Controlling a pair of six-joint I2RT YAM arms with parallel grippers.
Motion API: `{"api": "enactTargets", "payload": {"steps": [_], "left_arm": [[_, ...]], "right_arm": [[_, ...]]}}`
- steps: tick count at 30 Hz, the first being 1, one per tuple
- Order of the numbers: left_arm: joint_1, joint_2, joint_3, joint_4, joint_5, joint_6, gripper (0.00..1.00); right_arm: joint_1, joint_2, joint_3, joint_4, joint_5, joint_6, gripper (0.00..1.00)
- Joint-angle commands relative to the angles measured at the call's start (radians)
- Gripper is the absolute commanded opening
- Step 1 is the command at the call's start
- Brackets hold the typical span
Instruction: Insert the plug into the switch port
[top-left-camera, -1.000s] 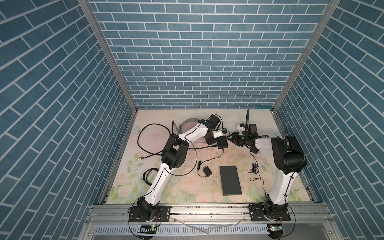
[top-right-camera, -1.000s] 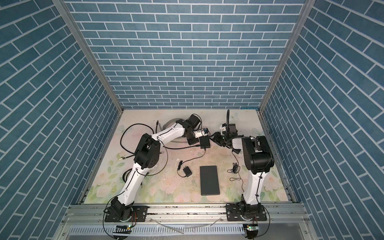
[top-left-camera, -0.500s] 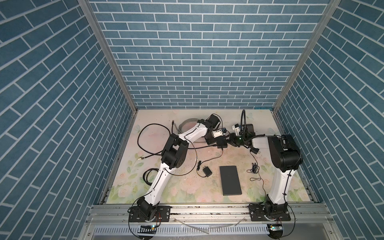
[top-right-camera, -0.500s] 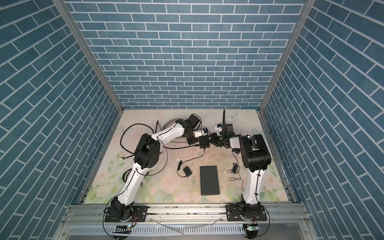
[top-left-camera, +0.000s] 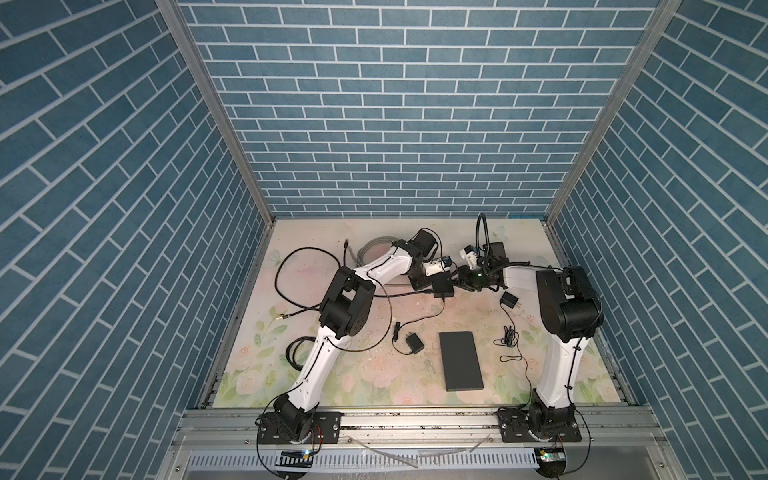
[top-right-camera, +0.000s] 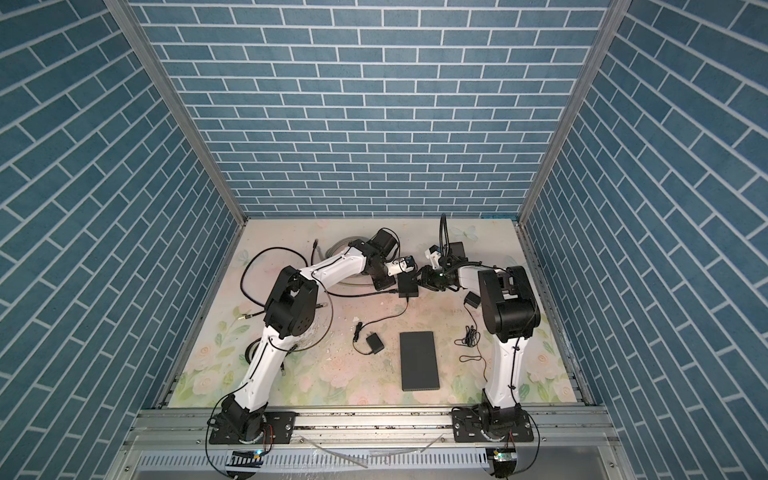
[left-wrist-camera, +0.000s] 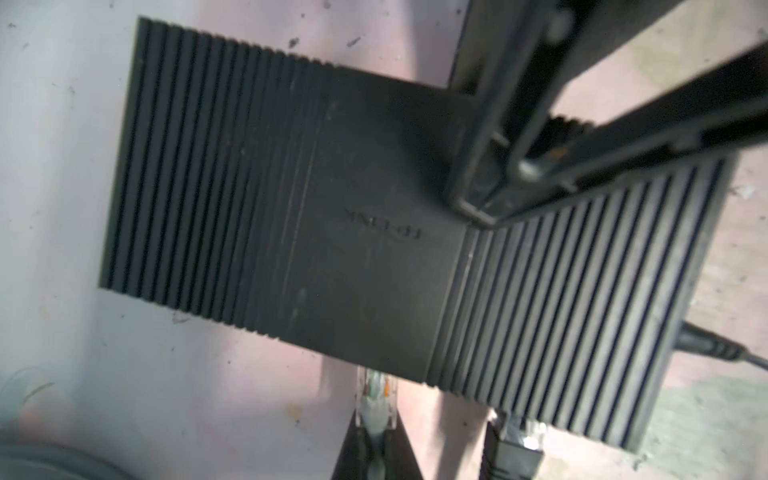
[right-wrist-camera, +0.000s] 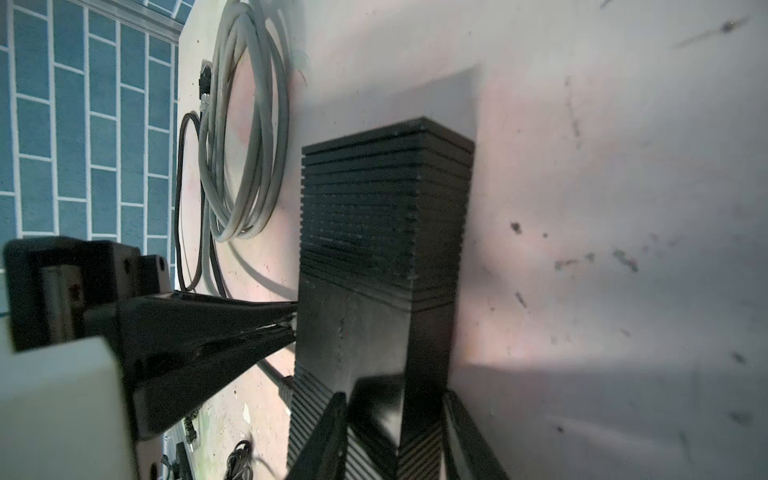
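Observation:
The small black ribbed switch (top-left-camera: 444, 287) (top-right-camera: 408, 287) lies at mid table in both top views. My left gripper (left-wrist-camera: 376, 434) is shut on the clear plug (left-wrist-camera: 376, 395) of a grey cable. The plug's nose meets the switch's (left-wrist-camera: 332, 208) port side, and its depth there is hidden. My right gripper (right-wrist-camera: 397, 399) reaches in from the other side. One of its fingers (right-wrist-camera: 328, 436) lies over the switch's (right-wrist-camera: 374, 249) top and the other runs along its side. Whether they press on the switch does not show.
A black plug (left-wrist-camera: 515, 440) sits in a neighbouring port and a power lead (left-wrist-camera: 706, 347) leaves the switch's end. On the mat lie a flat black box (top-left-camera: 461, 359), two adapters (top-left-camera: 414, 344) (top-left-camera: 509, 300), a grey cable coil (top-left-camera: 374, 249) and a black cable loop (top-left-camera: 291, 266).
My right gripper has moved left onto the switch and its jaws have narrowed. The left gripper has stayed at the port side with the plug.

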Motion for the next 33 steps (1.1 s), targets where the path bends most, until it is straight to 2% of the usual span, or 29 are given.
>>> {"api": "enactTargets", "payload": {"steps": [1,7,13,18,26,33], "left_arm": [[-0.048,0.011,-0.018,0.065,0.156,0.039,0.00],[-0.067,0.038,0.024,0.039,0.144,0.084,0.00],[-0.071,0.050,0.049,0.031,0.133,0.090,0.00],[-0.071,0.082,0.119,0.038,0.078,0.046,0.00],[-0.076,0.105,0.182,0.038,0.103,0.024,0.00],[-0.091,0.140,0.247,0.025,0.117,0.049,0.00]], "right_arm": [[0.054,0.049,0.054,-0.131,-0.097,-0.145,0.37],[0.054,0.098,0.138,-0.146,-0.169,-0.148,0.37],[0.056,0.086,0.121,-0.129,-0.196,-0.147,0.36],[0.079,0.084,0.099,-0.095,-0.266,-0.107,0.36],[0.122,0.090,0.026,0.021,-0.357,-0.013,0.35],[0.145,0.080,0.024,0.024,-0.374,-0.008,0.35]]}}
